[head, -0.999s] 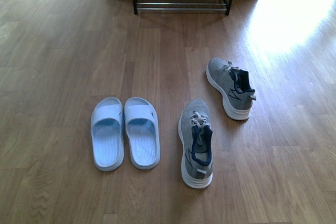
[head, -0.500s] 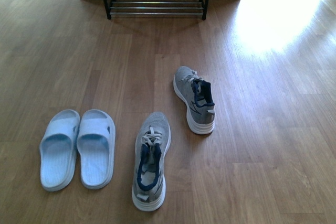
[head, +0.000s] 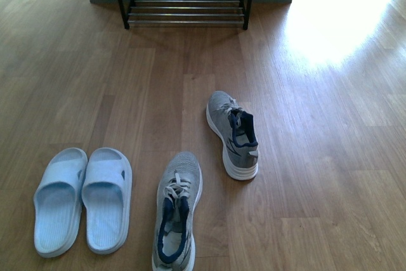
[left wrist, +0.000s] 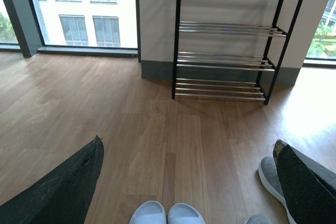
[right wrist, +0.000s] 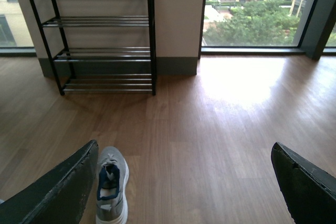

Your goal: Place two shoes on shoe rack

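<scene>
1. Front view. I logged the shoe rack (head: 184,14) against the far wall, with only its lower chrome bars in frame.
   - All four shoes lay on the wooden floor (head: 330,157), well apart from the rack.
   - The far sneaker (head: 233,134) stood on its sole, toe toward the rack.
   - The near sneaker (head: 176,214) lay closer to the robot, toe also toward the rack and heel cut off by the frame edge.
   - The pale blue slides (head: 82,200) sat side by side to the left of the near sneaker, touching each other.

2. Left wrist view. I read the left gripper (left wrist: 187,144) as spread wide, with nothing held between its two dark fingers (left wrist: 58,187).
   - The rack (left wrist: 226,61) stood ahead with four tiers of bars, beside a window (left wrist: 79,9).
   - The toes of the slides (left wrist: 167,214) showed between the fingers.
   - A grey sneaker toe (left wrist: 269,174) sat just beside the other finger.

3. Right wrist view. I read the right gripper (right wrist: 184,145) as likewise spread apart and holding nothing.
   - One grey sneaker (right wrist: 111,184) lay on the floor just beside a finger (right wrist: 63,187), toe toward the rack (right wrist: 100,51).
   - I could not tell which sneaker of the pair it was.
</scene>
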{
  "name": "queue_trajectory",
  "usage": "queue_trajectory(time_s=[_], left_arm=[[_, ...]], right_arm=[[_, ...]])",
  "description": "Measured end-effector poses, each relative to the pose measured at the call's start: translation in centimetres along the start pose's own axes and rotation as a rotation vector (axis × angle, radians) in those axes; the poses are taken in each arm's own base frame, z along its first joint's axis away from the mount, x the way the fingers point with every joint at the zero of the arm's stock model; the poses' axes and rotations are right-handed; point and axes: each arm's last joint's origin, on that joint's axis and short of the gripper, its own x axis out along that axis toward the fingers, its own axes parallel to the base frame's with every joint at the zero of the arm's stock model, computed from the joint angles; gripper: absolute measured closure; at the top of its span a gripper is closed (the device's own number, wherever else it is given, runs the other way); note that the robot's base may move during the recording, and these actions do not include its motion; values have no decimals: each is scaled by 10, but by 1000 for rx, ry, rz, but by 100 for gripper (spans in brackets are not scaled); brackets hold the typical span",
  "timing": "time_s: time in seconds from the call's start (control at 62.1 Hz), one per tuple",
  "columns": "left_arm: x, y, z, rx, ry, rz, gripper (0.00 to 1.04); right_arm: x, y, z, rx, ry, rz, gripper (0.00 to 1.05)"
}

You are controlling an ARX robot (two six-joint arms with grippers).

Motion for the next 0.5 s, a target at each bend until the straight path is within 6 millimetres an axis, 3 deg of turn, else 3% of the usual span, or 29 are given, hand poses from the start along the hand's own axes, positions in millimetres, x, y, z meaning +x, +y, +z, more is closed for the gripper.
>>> queue_trajectory(time_s=[0.209,0.274,0.338,0.403,0.5], left_arm=[[0,0,0,-1,3,2,9],[1,-2,-3,-137,219,255,9],[5,-6,-8,-206,302,348,9],[24,-17,-4,-358,366,266,9],[65,-39,10,-372,462,75,9]], right_arm=[[0,0,0,0,0,4,9],[0,0,0,0,0,3,9],[0,0,0,0,0,3,9],[0,0,0,0,0,3,9],[0,0,0,0,0,3,9]])
